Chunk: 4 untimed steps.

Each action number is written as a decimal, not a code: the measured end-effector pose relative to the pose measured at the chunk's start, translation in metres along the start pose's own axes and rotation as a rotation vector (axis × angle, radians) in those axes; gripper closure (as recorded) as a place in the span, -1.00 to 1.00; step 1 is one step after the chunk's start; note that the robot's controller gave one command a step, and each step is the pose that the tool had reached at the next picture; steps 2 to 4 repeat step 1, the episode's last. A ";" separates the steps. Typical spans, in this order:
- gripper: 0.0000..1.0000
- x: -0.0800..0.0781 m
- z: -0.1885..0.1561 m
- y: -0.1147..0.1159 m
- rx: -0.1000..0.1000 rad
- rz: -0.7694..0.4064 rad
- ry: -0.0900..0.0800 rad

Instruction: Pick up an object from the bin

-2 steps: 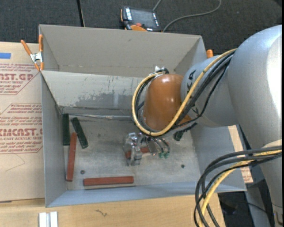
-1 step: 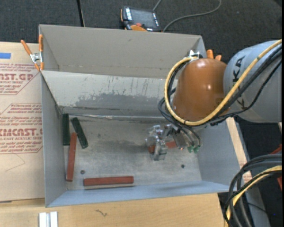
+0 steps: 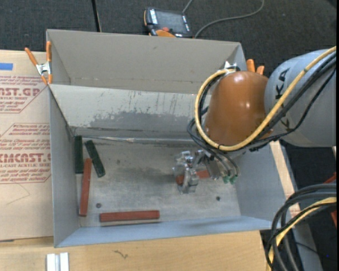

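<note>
Behind the grey bin (image 3: pixel 141 49), at the top of the view, lies a dark, near-black floor (image 3: pixel 22 10) with a fine, carpet-like grain; on it sits 1 small black device (image 3: pixel 168 21) with orange at its edge, just beyond the bin's far wall; a thin dark cable (image 3: pixel 226 21) curves across the floor beside it toward the upper right; 1 slim black rod (image 3: pixel 94 7) slants at the upper left; along the bottom runs a pale wooden tabletop (image 3: pixel 175 253); the light is even, the shadows soft.

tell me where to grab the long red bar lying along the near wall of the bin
Take the red bar at its middle, from straight above, closing across its narrow width: it lies flat, alone, parallel to the near wall.
</note>
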<state>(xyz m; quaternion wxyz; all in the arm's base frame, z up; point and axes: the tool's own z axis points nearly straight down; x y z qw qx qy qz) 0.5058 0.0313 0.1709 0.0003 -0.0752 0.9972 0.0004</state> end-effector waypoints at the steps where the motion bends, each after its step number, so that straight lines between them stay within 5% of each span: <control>1: 1.00 -0.005 -0.066 -0.007 0.002 0.019 -0.008; 4: 1.00 -0.005 -0.066 -0.007 0.002 0.019 -0.008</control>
